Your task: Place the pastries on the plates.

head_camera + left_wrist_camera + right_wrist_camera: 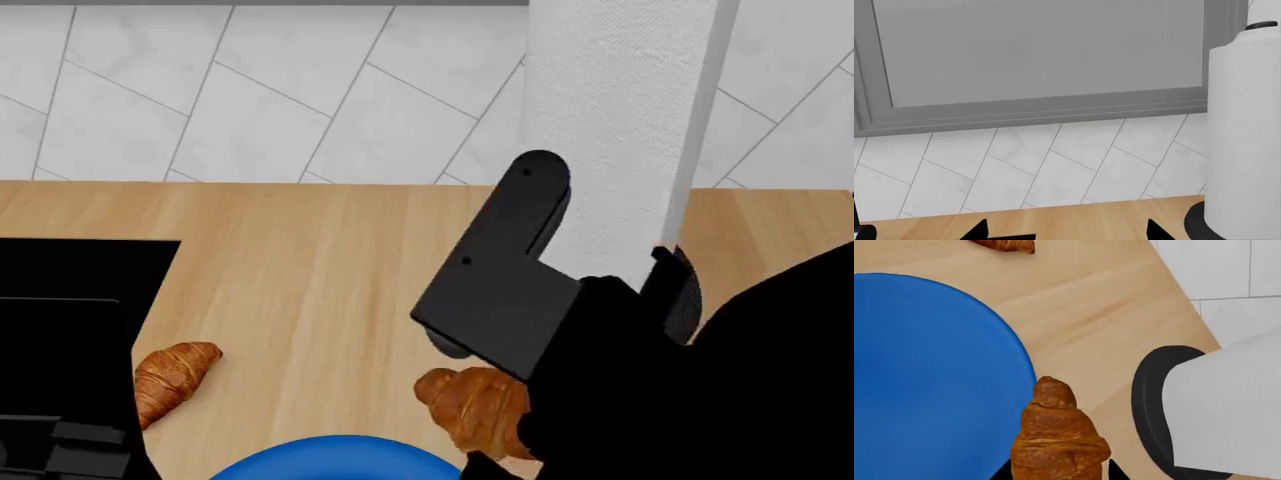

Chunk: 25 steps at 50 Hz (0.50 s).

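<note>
One golden-brown croissant [1057, 435] sits between the fingertips of my right gripper [1059, 473], which is shut on it. Its tip reaches the rim of the blue plate [927, 375]. In the head view this croissant [470, 405] is just right of the blue plate [340, 460], under my black right arm. A second croissant [171, 375] lies on the wooden counter to the left, beside my left arm; the right wrist view catches it too [1006, 244]. My left gripper [1067, 233] is open over the black surface at the left. The grey plate is out of view.
A tall white paper towel roll [614, 120] on a black round base [1153, 405] stands close to the right of the held croissant. The same roll [1244, 130] is at the right edge of the left wrist view. A white tiled wall [267, 90] closes off the back of the counter.
</note>
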Available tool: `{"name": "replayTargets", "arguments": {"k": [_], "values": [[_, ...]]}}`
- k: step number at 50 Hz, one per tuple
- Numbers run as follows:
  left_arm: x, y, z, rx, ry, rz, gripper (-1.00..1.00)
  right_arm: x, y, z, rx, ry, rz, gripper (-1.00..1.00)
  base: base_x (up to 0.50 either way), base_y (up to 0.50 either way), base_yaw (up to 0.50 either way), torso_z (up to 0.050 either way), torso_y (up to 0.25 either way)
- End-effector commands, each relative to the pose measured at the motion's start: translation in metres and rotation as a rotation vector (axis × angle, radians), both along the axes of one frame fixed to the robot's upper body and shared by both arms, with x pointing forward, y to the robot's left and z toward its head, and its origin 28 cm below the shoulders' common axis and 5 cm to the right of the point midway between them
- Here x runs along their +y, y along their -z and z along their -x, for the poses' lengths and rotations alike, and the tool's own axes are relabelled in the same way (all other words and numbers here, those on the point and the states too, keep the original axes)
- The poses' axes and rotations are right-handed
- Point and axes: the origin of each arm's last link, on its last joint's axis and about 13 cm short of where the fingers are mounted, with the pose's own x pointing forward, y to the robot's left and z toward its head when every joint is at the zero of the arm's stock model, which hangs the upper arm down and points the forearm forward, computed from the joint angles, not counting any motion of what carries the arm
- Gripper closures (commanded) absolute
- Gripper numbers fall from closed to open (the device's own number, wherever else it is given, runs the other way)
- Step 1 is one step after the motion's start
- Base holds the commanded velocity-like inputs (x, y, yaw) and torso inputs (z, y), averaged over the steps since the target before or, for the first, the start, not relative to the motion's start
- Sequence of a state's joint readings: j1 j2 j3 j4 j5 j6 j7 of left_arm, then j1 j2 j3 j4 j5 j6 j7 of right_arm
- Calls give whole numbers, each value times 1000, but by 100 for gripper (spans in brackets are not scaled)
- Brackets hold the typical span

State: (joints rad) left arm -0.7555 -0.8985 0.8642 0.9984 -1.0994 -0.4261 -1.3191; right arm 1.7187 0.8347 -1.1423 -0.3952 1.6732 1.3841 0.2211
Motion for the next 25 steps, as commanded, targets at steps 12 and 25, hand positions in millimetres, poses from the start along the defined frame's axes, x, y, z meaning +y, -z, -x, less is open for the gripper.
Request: {"name": "replayTargets", "arguments": {"k": [12, 25], "values": [[-1, 1, 1, 2, 0, 2, -100, 35, 6, -3, 9, -196, 7, 100, 0, 0, 0, 0, 0], [-1, 2, 2, 3, 0, 3, -100, 50, 12, 2, 40, -284, -6, 100, 0, 0, 0, 0, 0]]}}
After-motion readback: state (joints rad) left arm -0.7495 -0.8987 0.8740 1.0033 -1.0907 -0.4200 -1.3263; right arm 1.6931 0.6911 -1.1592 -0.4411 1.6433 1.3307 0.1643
